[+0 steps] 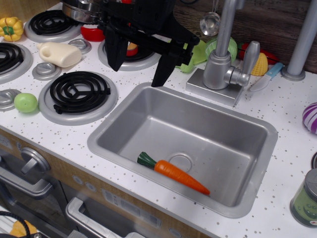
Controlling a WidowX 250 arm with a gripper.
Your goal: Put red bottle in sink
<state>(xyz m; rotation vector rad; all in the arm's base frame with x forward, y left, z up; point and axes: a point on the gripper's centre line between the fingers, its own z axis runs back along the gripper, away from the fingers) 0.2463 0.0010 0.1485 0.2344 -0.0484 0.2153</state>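
The red bottle [132, 48] shows only as a small orange-yellow and red patch on the back burner [133, 62], mostly hidden behind my black gripper [136, 74]. The gripper hangs high up in front of that burner with its two fingers spread wide apart; the bottle stands behind and below them, seen through the gap. Neither finger touches it. The silver-grey sink [257, 163] lies to the front right of the gripper, and its near corner is well below the right finger [161, 74].
An orange carrot [178, 173] lies in the sink by the drain. A grey faucet [223, 64] stands behind the sink. A cream jug [59, 53], a red bowl [91, 33], a green ball [26, 102] and a yellow pepper [11, 27] sit on the stove. A green can [306, 198] stands at the right edge.
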